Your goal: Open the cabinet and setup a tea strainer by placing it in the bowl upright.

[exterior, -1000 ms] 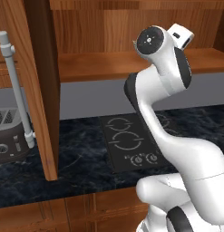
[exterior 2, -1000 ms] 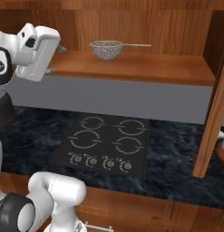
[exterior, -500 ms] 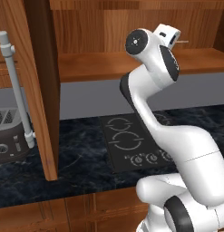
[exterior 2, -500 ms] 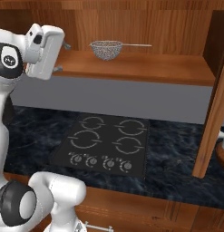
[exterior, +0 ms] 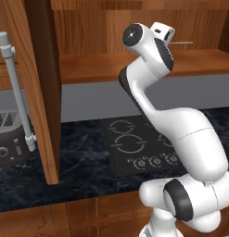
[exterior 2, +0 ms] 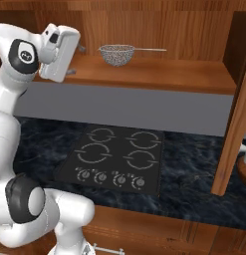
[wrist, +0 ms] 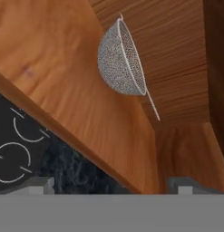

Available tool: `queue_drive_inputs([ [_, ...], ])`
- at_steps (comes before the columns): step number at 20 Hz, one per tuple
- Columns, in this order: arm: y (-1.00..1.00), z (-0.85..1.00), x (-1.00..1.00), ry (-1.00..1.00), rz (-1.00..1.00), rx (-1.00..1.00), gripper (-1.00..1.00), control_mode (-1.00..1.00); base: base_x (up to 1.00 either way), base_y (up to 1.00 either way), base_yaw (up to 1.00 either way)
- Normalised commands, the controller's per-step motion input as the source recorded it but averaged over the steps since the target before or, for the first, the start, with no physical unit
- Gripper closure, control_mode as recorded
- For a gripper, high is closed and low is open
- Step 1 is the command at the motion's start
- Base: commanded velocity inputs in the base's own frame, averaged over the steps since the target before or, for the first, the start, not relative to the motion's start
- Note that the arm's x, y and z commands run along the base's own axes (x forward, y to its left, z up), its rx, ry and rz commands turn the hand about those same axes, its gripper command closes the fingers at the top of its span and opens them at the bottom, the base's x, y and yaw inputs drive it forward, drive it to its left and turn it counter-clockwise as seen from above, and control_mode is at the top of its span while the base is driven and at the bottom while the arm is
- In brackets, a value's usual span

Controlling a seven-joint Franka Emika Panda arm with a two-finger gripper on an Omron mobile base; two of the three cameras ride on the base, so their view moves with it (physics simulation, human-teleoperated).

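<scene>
Right base view, left to right. My fingers at 10 o'clock, spread wide, nothing between them, level with the cabinet shelf edge. Strainer at 12 o'clock, sitting mouth-up on the shelf, thin handle pointing right, apart from my fingers. Stove below at centre on the dark tabletop. Open cabinet door at 3 o'clock.

Raised arm, tool wide open

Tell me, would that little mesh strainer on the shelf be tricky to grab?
Probably light: the strainer is see-through wire mesh. Its rounded bottom rests on the shelf, so a nudge may rock it. The thin handle looks easy to miss.
</scene>
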Motion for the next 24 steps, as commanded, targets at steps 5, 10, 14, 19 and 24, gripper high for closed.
queue_drive_inputs([
  [5,-0.02,-0.16,0.56,0.03,0.0,0.0,-1.0,-1.0,0.0,0.0,0.0],
  [10,-0.22,-0.06,0.45,0.0,0.0,0.0,-1.0,-1.0,0.0,0.0,0.0],
  [14,-0.04,0.0,0.4,0.0,0.05,0.0,-1.0,-1.0,0.0,0.0,0.0],
  [19,0.0,0.0,0.36,0.0,0.08,0.0,-1.0,-1.0,0.0,0.0,0.0],
  [24,-0.08,-0.04,0.34,0.02,0.05,0.0,-1.0,-1.0,0.0,0.0,0.0],
])
